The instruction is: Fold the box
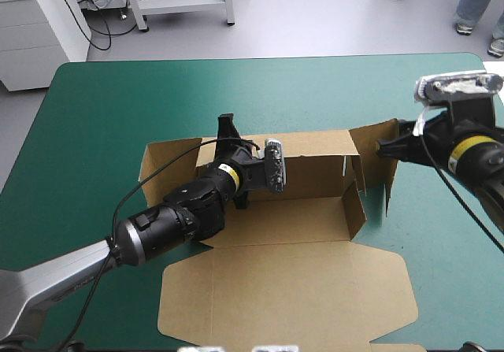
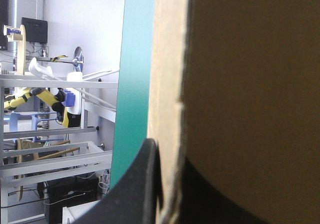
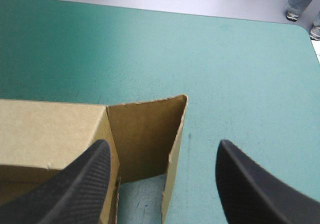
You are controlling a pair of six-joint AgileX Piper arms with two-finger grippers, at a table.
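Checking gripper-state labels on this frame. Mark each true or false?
1. The left gripper is shut on the far wall of the box. True.
2. The right gripper is shut on the end flap. False: its fingers stand apart, with the flap's edge between them.
3. The lid lies flat on the teal-green cover, on the near side. True.
4. The end flap by the right gripper lies flat on the cover. False: it stands upright.
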